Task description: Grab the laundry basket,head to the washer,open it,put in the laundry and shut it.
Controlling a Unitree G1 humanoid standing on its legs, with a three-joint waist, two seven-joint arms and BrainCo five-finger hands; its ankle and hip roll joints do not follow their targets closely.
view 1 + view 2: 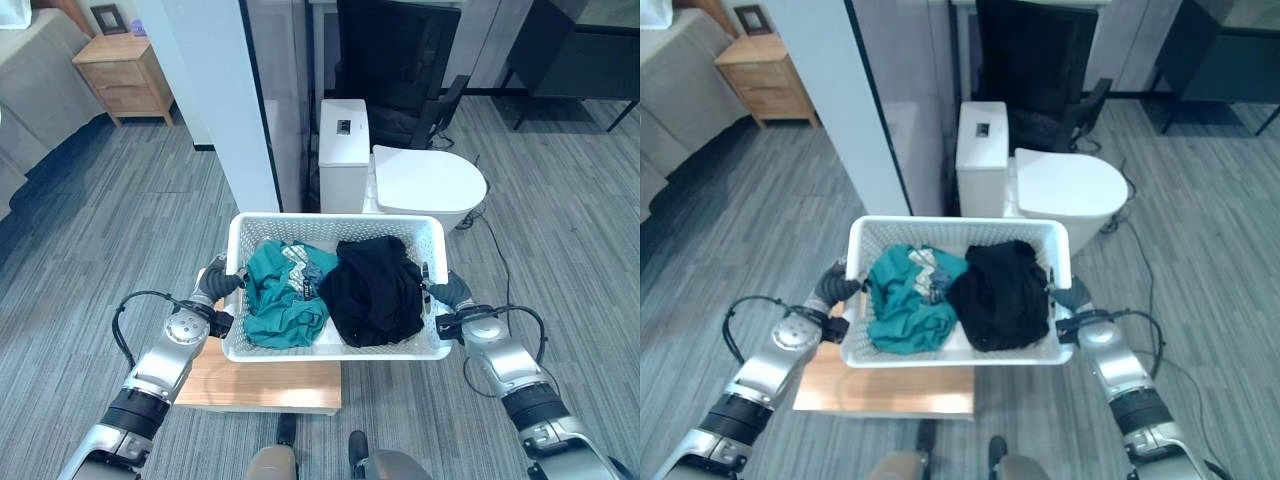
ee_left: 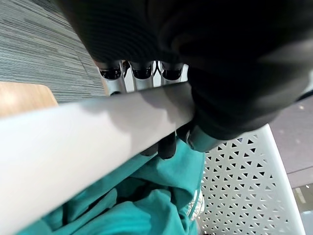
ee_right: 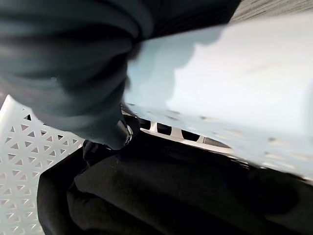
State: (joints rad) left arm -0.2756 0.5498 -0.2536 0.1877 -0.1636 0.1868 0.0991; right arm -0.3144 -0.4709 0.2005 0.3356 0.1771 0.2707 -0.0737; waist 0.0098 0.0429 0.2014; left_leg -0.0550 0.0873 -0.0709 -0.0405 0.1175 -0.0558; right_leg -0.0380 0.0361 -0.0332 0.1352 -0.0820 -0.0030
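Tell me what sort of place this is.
Probably a mock home or showroom set: a white toilet stands on grey plank flooring near a wooden nightstand and a bed, beside a white partition wall.

A: Report any legible text, labels, numbers or signs.

B: None can be read. The white perforated plastic laundry basket [image 1: 338, 345] has plain walls. The small dark panel [image 1: 343, 127] on the white cistern behind it is too small to make out.

A: And the clothing?

B: The teal garment [image 1: 282, 295] shows a pale patch, but no characters can be made out.
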